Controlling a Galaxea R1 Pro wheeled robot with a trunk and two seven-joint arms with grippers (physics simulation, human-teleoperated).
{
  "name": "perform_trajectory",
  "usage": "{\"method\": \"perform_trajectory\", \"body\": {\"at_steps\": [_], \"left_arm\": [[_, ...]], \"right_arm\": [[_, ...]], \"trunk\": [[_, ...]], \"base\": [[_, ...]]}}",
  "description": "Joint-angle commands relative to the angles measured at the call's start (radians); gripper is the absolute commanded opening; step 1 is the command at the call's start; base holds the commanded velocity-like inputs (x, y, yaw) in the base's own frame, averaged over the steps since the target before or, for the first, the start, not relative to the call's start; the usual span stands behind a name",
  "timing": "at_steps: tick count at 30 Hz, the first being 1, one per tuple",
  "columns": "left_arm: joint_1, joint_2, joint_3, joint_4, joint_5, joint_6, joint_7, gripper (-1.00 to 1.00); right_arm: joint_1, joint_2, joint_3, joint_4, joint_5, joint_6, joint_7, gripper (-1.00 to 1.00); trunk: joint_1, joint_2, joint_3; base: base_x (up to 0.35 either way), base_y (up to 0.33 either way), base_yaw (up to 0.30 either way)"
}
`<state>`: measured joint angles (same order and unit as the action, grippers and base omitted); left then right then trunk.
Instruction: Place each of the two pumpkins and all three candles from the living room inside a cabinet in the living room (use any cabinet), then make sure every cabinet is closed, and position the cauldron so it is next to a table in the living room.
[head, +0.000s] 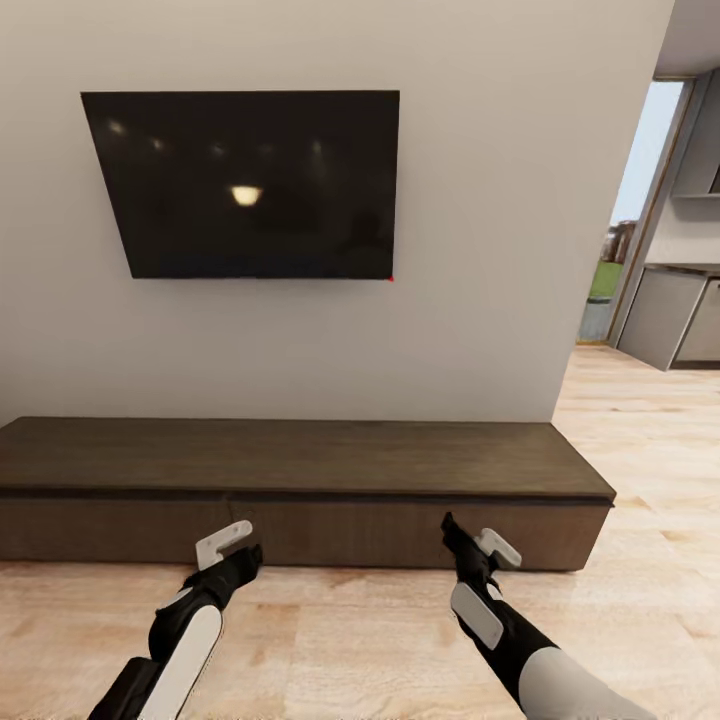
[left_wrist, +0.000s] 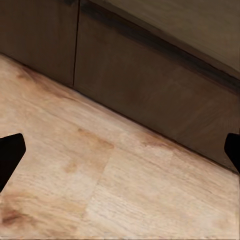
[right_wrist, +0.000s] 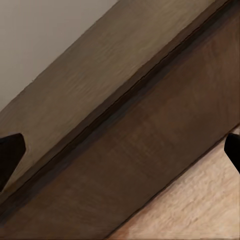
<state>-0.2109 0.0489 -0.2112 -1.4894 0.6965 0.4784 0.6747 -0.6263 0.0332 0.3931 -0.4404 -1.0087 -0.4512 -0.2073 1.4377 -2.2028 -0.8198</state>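
The long, low, dark brown cabinet (head: 300, 460) stands against the wall under the TV, its drawer fronts flush and shut. My left gripper (head: 250, 556) hovers just above the floor in front of the cabinet's middle. Its left wrist view shows the cabinet front (left_wrist: 150, 85) with a seam between two fronts, and the gripper (left_wrist: 120, 155) is open and holds nothing. My right gripper (head: 450, 528) points at the front further right. It is open and holds nothing against the cabinet's top edge (right_wrist: 125, 115). The pumpkins, candles, cauldron and table are out of view.
A black wall TV (head: 245, 185) hangs above the cabinet. Light wood plank floor (head: 340, 640) lies between me and the cabinet. At the right the wall ends, with more floor leading to grey kitchen units (head: 680, 320) and a glass door (head: 625, 230).
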Motion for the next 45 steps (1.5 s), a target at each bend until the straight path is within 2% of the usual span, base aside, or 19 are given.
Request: {"method": "perform_trajectory", "body": {"at_steps": [1,3,5,6,8,10,11,13,16,22,32,40,43,45], "left_arm": [[-0.001,0.018,0.005,-0.001,0.041,0.021,0.007,1.0],[-0.001,0.04,0.01,-0.002,0.081,0.038,-0.005,1.0],[-0.001,0.055,0.014,-0.002,0.107,0.047,-0.031,1.0],[-0.001,0.058,0.015,-0.003,0.112,0.05,-0.044,1.0],[-0.001,0.073,0.019,-0.003,0.124,0.056,-0.105,1.0],[-0.001,0.078,0.02,-0.003,0.126,0.058,-0.134,1.0],[-0.001,0.084,0.021,-0.003,0.128,0.059,-0.155,1.0],[-0.001,0.092,0.022,-0.003,0.13,0.06,-0.173,1.0],[-0.001,0.098,0.023,-0.003,0.131,0.061,-0.185,1.0],[-0.001,0.11,0.023,-0.004,0.132,0.06,-0.195,1.0],[0.0,0.12,0.02,-0.024,0.133,0.059,-0.196,1.0],[0.009,0.138,0.016,-0.106,0.133,0.057,-0.199,1.0],[0.022,0.143,0.015,-0.12,0.133,0.055,-0.23,1.0],[0.028,0.148,0.016,-0.125,0.133,0.053,-0.28,1.0]], "right_arm": [[-0.004,-0.008,-0.009,-0.011,-0.043,0.022,0.025,1.0],[-0.007,-0.022,-0.035,-0.026,-0.093,0.076,0.07,1.0],[-0.009,-0.04,-0.06,-0.038,-0.135,0.139,0.115,1.0],[-0.009,-0.046,-0.068,-0.041,-0.147,0.16,0.132,1.0],[-0.01,-0.062,-0.095,-0.046,-0.181,0.232,0.217,1.0],[-0.01,-0.068,-0.106,-0.047,-0.19,0.259,0.265,1.0],[-0.01,-0.078,-0.113,-0.047,-0.196,0.278,0.313,1.0],[-0.01,-0.1,-0.12,-0.047,-0.204,0.295,0.38,1.0],[-0.01,-0.118,-0.123,-0.047,-0.21,0.305,0.456,1.0],[-0.007,-0.128,-0.126,-0.044,-0.213,0.31,0.57,1.0],[-0.004,-0.132,-0.126,-0.043,-0.212,0.31,0.603,1.0],[-0.004,-0.13,-0.125,-0.045,-0.212,0.309,0.604,1.0],[-0.004,-0.133,-0.127,-0.045,-0.211,0.309,0.604,1.0],[-0.004,-0.134,-0.127,-0.045,-0.211,0.309,0.604,1.0]], "trunk": [[0.004,-0.008,-0.004],[0.011,-0.022,-0.011],[0.019,-0.036,-0.017],[0.023,-0.043,-0.02],[0.031,-0.057,-0.026],[0.038,-0.071,-0.032],[0.042,-0.078,-0.036],[0.05,-0.092,-0.042],[0.061,-0.113,-0.051],[0.084,-0.155,-0.07],[0.123,-0.225,-0.101],[0.153,-0.281,-0.126],[0.163,-0.297,-0.136],[0.163,-0.298,-0.144]], "base": [[0.0,0.0,0.0],[0.0,0.0,0.0],[0.0,0.0,0.0],[0.0,0.0,0.0],[0.0,0.0,0.0],[0.0,0.0,0.0],[0.0,0.0,0.0],[0.0,0.0,0.0],[0.0,0.0,0.0],[0.0,0.0,0.0],[0.0,0.0,0.0],[0.0,0.0,0.0],[0.0,0.0,0.0],[0.0,0.0,0.0]]}}
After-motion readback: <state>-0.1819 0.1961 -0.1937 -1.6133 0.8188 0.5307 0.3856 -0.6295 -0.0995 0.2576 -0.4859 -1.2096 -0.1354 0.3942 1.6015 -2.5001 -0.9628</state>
